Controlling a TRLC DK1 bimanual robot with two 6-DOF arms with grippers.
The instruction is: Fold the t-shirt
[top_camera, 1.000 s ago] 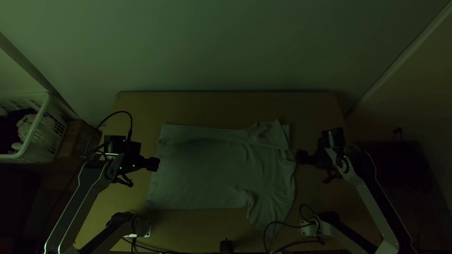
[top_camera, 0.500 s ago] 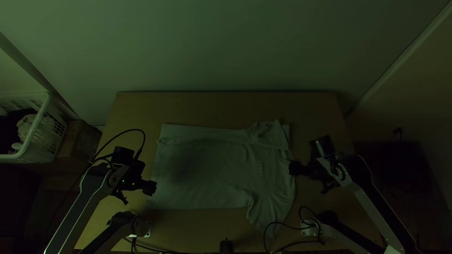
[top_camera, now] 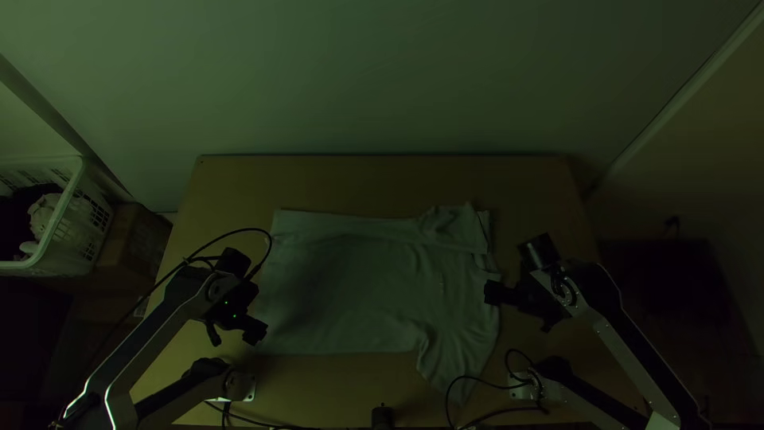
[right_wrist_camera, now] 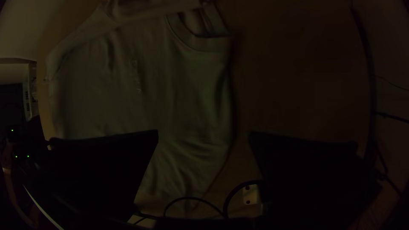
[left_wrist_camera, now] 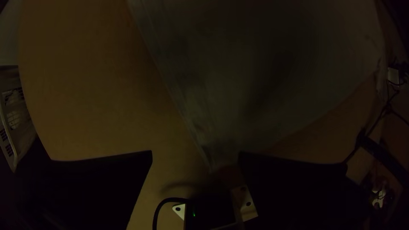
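In the top view the pale t-shirt (top_camera: 358, 287) lies on the table with its far side folded over in a strip and one sleeve spread toward the near edge. My left gripper (top_camera: 255, 330) is above the shirt's near left corner. My right gripper (top_camera: 492, 293) hangs by the collar end. The left wrist view has the gripper (left_wrist_camera: 195, 155) open, with a corner of the shirt (left_wrist_camera: 255, 85) between and beyond its fingers. Open too is the gripper (right_wrist_camera: 203, 136) in the right wrist view, over the edge of the shirt (right_wrist_camera: 140, 98), holding nothing.
A white basket (top_camera: 68, 231) with cloth in it stands off the table's left side. Black cables (top_camera: 477, 381) loop near the right arm's base, and a small black object (top_camera: 382, 416) sits at the near edge. Bare wood (top_camera: 382, 179) runs along the far side.
The left gripper has moved down the picture from the middle of the shirt's left edge to its near corner. My right gripper has shifted slightly left and nearer. The shirt lies as before.
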